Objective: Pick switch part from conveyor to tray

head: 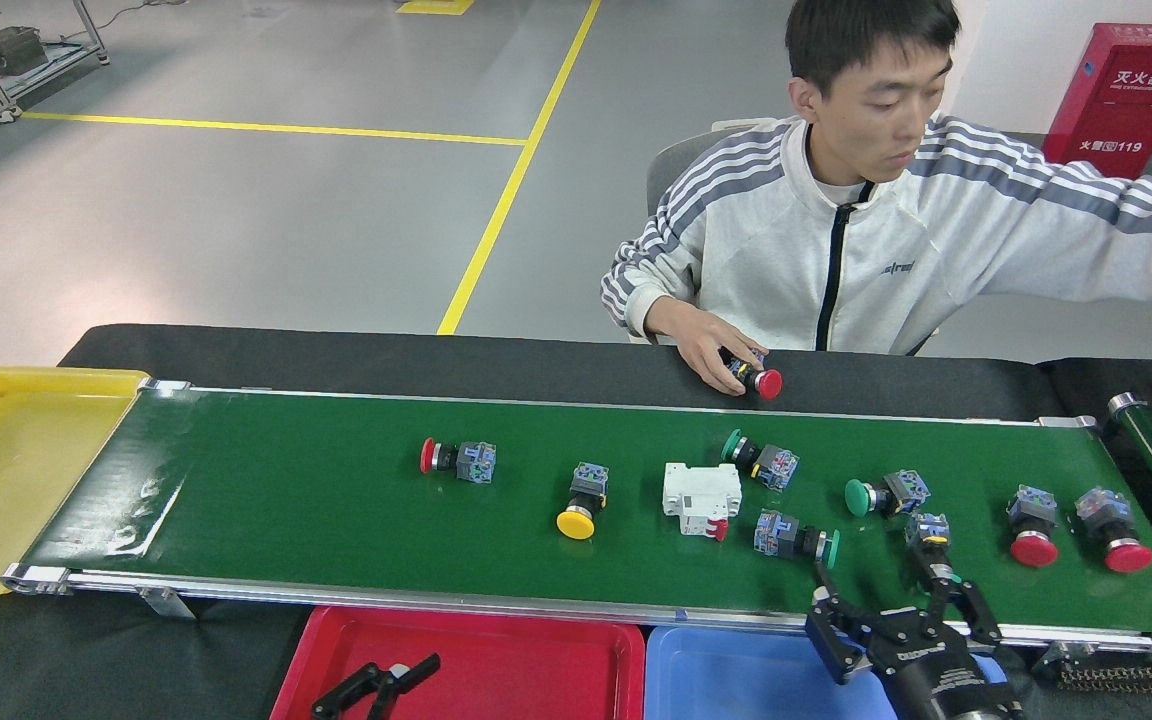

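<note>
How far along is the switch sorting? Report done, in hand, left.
Done: no switch shows in the visible part of the red tray, which the frame cuts off. In hand: the right gripper is spread over a green-capped switch at the conveyor's near edge, not lifted. The left gripper hangs over the tray, holding nothing visible. Left: seven other switches lie on the belt.

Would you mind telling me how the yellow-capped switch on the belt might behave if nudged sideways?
The yellow-capped switch lies on its side; its round cap would probably let it roll in an arc. Its boxy blue-grey rear likely resists. The glossy conveyor may let it slide.
</note>
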`<state>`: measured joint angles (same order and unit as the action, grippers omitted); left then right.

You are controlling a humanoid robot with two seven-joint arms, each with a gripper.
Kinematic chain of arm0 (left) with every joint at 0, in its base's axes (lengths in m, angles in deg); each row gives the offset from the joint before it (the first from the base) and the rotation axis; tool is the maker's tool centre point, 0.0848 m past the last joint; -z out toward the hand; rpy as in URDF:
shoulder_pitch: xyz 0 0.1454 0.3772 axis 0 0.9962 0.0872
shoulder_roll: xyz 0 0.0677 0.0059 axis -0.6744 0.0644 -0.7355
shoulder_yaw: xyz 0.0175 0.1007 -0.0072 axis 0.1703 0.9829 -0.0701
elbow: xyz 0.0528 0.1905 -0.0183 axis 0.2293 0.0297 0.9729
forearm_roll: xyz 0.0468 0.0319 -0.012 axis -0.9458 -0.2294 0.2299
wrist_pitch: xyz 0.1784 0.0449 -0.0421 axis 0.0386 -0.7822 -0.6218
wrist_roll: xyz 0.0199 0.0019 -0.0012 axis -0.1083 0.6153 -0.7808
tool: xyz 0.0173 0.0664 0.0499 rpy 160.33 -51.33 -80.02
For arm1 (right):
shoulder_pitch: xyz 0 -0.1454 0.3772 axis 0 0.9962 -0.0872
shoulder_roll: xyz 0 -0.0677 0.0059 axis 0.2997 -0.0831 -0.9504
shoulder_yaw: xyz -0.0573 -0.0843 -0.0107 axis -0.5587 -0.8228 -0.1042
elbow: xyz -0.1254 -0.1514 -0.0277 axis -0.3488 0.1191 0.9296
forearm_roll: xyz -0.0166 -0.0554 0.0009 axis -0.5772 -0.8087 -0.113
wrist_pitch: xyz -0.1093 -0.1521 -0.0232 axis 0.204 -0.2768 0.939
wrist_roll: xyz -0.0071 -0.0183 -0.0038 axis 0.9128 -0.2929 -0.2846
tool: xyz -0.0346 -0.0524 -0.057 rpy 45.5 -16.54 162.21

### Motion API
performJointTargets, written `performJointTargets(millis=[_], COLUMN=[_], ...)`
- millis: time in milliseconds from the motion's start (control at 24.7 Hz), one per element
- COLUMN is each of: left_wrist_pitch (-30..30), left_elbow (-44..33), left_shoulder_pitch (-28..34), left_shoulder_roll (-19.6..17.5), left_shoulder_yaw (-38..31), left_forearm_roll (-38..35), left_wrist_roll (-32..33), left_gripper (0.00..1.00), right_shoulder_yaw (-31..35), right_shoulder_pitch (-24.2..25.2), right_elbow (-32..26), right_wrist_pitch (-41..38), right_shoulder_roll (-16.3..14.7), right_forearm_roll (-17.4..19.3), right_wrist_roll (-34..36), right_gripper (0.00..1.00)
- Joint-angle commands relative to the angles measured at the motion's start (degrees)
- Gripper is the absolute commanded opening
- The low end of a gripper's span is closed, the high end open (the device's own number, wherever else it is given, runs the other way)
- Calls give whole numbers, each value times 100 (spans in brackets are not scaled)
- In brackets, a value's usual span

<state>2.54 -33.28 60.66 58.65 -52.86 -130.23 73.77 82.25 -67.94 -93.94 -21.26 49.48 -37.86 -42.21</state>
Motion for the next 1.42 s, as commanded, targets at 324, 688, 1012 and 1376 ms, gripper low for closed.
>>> performJointTargets(millis=[324, 688, 1012, 1376], left_wrist_pitch=[-530, -688, -679, -732], left_elbow=[347, 1885, 2588, 3696], left_shoulder_pitch=[-586, -2256, -2731, -3390], left_shoulder_roll=[-159, 246, 281, 272], left_shoulder_yaw=[-582, -213, -116, -133], left_forearm_roll=[370, 326, 335, 326], left_wrist_roll=[128, 831, 831, 673], left_gripper=[100, 100, 100, 100], right_shoulder_yaw=[-973, -1545, -2309, -4076], right_shoulder_pitch=[-1349, -1657, -1578, -1578], right_elbow=[1248, 1653, 1037, 765], right_wrist_pitch=[52, -18, -344, -704], right_shoulder_roll=[168, 203, 212, 493], right_forearm_roll=[-44, -193, -193, -325], right_wrist_roll=[-202, -220, -88, 281], right_gripper=[94, 20, 3, 100])
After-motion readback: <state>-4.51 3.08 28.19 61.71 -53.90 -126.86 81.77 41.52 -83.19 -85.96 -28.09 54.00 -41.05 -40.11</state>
